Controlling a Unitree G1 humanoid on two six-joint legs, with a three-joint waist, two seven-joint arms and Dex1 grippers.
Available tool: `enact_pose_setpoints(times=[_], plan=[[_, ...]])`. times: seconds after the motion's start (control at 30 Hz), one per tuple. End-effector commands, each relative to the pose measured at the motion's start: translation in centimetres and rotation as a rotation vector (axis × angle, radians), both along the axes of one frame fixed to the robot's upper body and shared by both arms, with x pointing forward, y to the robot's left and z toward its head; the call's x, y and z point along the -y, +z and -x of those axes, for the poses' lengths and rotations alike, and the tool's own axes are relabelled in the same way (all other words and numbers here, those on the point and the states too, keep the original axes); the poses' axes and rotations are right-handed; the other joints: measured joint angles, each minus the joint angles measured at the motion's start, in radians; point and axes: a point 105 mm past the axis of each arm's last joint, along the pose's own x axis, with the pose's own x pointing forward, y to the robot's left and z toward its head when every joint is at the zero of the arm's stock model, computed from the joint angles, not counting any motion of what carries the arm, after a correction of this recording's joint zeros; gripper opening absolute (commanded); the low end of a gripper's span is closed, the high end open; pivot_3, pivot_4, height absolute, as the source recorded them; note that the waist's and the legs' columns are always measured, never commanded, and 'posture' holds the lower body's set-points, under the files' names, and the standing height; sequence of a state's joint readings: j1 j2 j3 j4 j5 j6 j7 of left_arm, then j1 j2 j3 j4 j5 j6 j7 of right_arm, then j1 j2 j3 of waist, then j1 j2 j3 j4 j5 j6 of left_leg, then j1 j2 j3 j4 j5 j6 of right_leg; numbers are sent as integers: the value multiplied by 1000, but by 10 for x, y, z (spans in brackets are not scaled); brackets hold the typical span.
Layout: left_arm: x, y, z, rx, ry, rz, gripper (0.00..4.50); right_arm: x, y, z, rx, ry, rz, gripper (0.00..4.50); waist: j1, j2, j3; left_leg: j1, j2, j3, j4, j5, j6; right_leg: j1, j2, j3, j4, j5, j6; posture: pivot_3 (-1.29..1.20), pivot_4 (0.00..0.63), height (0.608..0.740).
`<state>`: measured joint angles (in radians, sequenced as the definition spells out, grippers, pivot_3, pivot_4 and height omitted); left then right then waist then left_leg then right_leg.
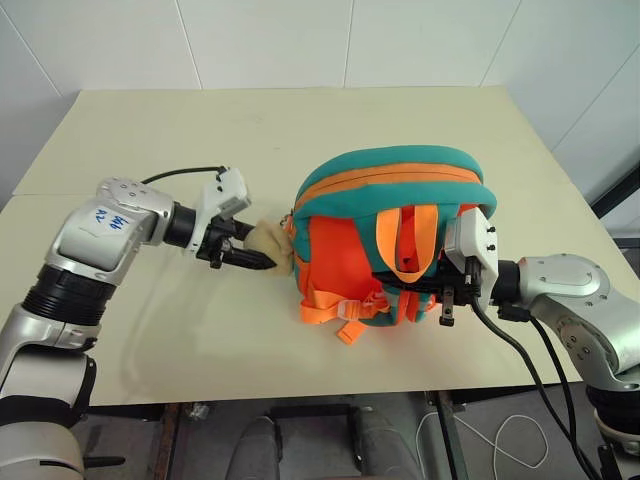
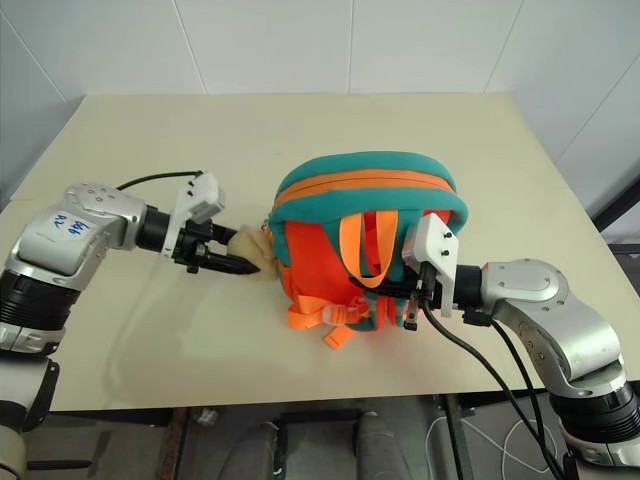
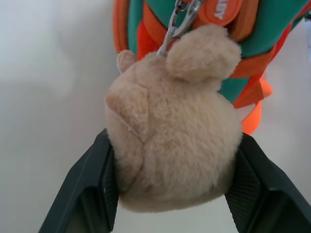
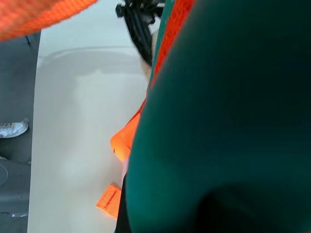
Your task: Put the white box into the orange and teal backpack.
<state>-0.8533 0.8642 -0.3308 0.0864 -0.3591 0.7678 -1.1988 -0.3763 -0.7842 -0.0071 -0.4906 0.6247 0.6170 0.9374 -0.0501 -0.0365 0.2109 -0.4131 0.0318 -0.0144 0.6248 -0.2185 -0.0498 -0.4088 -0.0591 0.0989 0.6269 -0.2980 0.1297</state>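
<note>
- The cream-coloured table (image 1: pixel 150 330) carries everything; its left half is bare apart from the robot's left arm reaching over it from the left edge.
- The left gripper (image 1: pixel 250 258) points toward the middle of the table, tilted slightly downward, its two black fingers (image 3: pixel 90 194) spread apart.
- Between those fingers sits the tan plush bear charm (image 3: pixel 170 131); the left wrist view shows a finger on either side of the plush, pressing at its flanks, so the gripper is parted around the charm.
- A silver clip (image 3: pixel 181 22) ties the charm to the bag's orange webbing; the charm lies just beside the left side of the bag.
- The backpack (image 1: pixel 390 235) stands at the middle of the table, a little nearer the front edge, teal top bulging toward the far edge, orange body and orange straps (image 1: pixel 405 240) facing the robot.
- Loose orange strap ends with buckles (image 1: pixel 340 310) spill onto the table at the bag's lower left corner.
- The right gripper (image 1: pixel 447 300) comes in from the right edge and meets the bag's right lower side; its fingers are closed tight, pressed against the teal and orange fabric, though I cannot tell whether any fabric is pinched.
- The right wrist view looks along dark teal fabric (image 4: pixel 228 121) very close up.
</note>
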Motion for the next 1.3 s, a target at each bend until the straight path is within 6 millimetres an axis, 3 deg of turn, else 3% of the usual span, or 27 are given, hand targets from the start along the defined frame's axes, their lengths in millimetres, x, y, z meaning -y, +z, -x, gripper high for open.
enact_pose_setpoints(times=[0.03, 0.23, 0.4, 0.47, 0.67, 0.87, 1.0, 1.07, 1.17, 1.3], plan=[[5, -28, 7, -59, -40, -61, 2465, 2, 8, 4, 37, -21, 0, 0, 1, 0, 0, 0, 0, 0, 0, 0, 0, 0, 0, 0, 0, 0, 0, 0, 150, 740], [-2, -51, -2, -50, 15, -129, 2464, 6, 10, 7, 40, -43, 6, 0, 12, 0, 0, 0, 0, 0, 1, 0, 0, 0, 0, 0, 0, 0, 0, 0, 150, 740], [13, -4, -7, 51, -3, 205, 2464, 18, 14, 11, 33, -93, 39, 0, 21, 0, 0, 0, 0, 0, 3, 0, 0, 1, -1, 0, 0, -3, -5, 0, 150, 740], [9, 7, -7, 61, 17, 257, 2464, 23, 14, 13, 15, -116, 61, 609, 24, 0, 0, -1, 0, 0, 4, 0, 1, 0, -1, 0, 0, -3, -5, 0, 150, 740], [-21, 19, -10, 149, 148, 300, 4424, 47, 18, 21, -27, -205, 165, 2585, 21, 0, 0, -4, -1, -1, 3, 0, 2, -1, -2, -1, 0, 0, 0, 0, 150, 740], [-36, 21, -8, 221, 156, 327, 4500, 95, 24, 28, -60, -372, 282, 4453, 23, 0, 0, -4, -1, -1, 2, -1, 2, -2, -2, -2, -1, 2, 4, 0, 150, 740], [-42, 30, -8, 297, 128, 393, 4500, 145, 34, 35, -66, -543, 361, 4453, 26, 0, 0, -6, -1, -1, 3, -1, 2, -2, -2, -2, -3, 1, 2, 0, 150, 740], [-44, 32, -6, 318, 88, 431, 4500, 161, 45, 38, -40, -603, 326, 4453, 25, 0, 0, -6, -1, 0, 4, -1, 2, -1, -2, -2, -5, 1, 2, 0, 150, 740], [-51, 40, -5, 366, 56, 516, 4500, 171, 58, 37, 30, -659, 189, 4453, 20, 0, 0, -5, -1, 1, 4, -1, 2, -1, -2, -1, -6, 1, 0, 0, 150, 740], [-60, 48, 3, 413, 34, 586, 4500, 172, 52, 28, 62, -680, 100, 4453, 16, -2, -1, -4, 0, 2, 4, 0, 3, 0, -2, -1, -6, 2, -1, 0, 150, 740]])
